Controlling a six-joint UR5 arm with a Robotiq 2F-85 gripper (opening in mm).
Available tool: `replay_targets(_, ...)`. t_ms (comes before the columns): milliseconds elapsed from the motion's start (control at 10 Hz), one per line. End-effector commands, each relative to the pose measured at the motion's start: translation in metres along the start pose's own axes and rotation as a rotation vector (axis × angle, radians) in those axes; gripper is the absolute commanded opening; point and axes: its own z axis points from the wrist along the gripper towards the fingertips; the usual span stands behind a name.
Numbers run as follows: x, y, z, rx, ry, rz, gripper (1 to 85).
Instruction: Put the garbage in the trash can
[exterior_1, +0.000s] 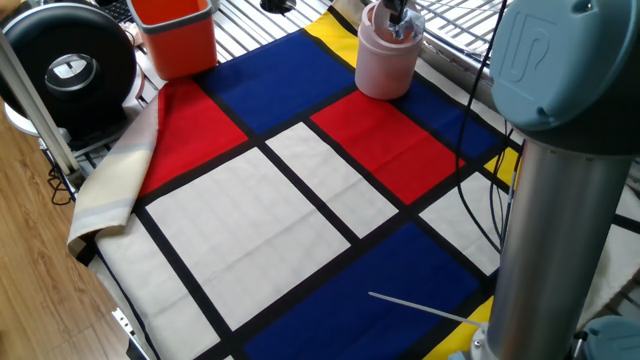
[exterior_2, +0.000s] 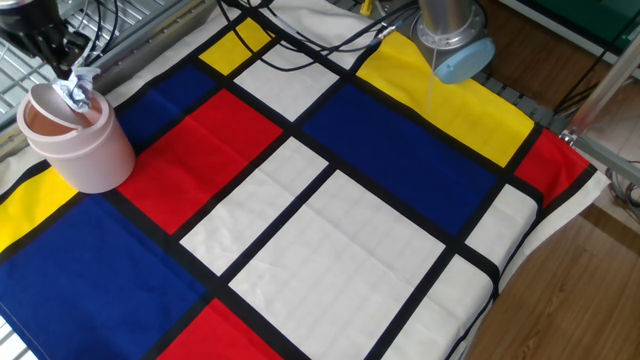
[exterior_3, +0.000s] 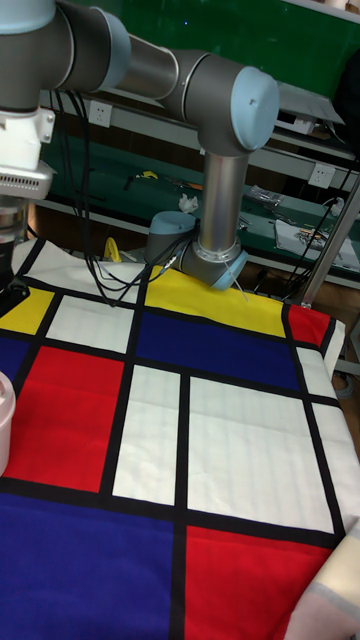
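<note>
The trash can (exterior_2: 82, 150), a pale pink cylinder, stands at the far left on the checked cloth; in the one fixed view the trash can (exterior_1: 383, 65) is at the top centre. My gripper (exterior_2: 66, 70) hangs just above its open top, open above the garbage (exterior_2: 76, 90), a small crumpled white-grey wad left in the can's mouth. From the other side the gripper (exterior_1: 397, 14) and the garbage (exterior_1: 402, 30) sit right at the can's mouth. The tall fixed view shows only a sliver of the trash can (exterior_3: 3, 420) at its left edge.
An orange square-sided bin (exterior_1: 176, 35) stands at the cloth's back corner, beside a round black device (exterior_1: 65, 65). The arm's grey base column (exterior_1: 545, 200) rises at the right, with black cables (exterior_2: 300, 40) trailing across the far yellow and white squares.
</note>
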Motion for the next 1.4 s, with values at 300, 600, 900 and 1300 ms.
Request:
replay_targets(300,-0.007,0.021,-0.005,-0.08,-0.029,-0.112,66.3)
replay_targets(600,-0.006,0.019,-0.008,-0.07,-0.037,-0.114,66.3)
replay_targets(900,-0.007,0.019,-0.01,-0.066,-0.043,-0.106,66.3)
replay_targets(1300,-0.01,0.018,-0.011,-0.062,-0.058,-0.091,64.3)
